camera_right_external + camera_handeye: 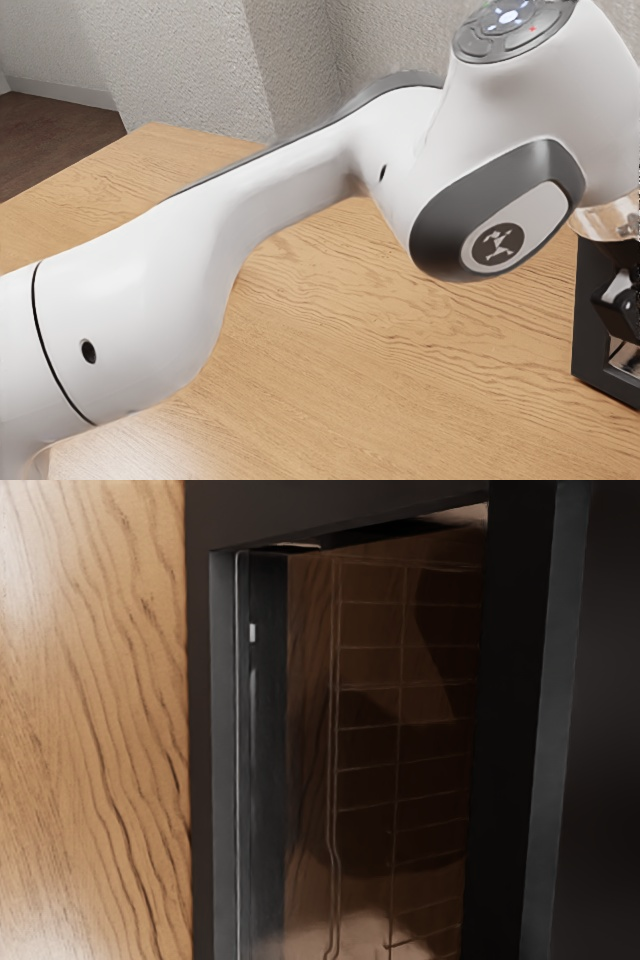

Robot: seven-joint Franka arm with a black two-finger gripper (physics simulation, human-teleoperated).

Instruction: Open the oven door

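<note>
One wooden table (pixel 400 400) spreads across the middle of the exterior view, its far corner pointing toward ten o'clock, with a rough pale wall (pixel 290 60) at twelve and dark floor (pixel 60 140) between nine and ten. One white arm (pixel 150 290) reaches over the table from between eight and nine o'clock toward three. One black oven (pixel 592 340), the task's thing, stands on the table between three and four o'clock, cut off by the edge of the exterior view. It is the one container here. In the wrist view its dark frame (pixel 200 730) runs beside the bare wood and borders one brownish pane (pixel 310 680), on which wood grain and darker shadow shapes show. With it, thin wires cross in a grid and make up one visible rack (pixel 403 670); any food in the oven cannot be made out. Which dark surface is the oven door, and how far it stands open or shut, cannot be told. Nor can it be told whether the gripper is spread, closed up or clamped on anything. The arm bears one grey button panel (pixel 512 22) between one and two o'clock and one round emblem (pixel 497 245) at three. Smallest is one pale mark (pixel 252 632) near the pane's edge.
</note>
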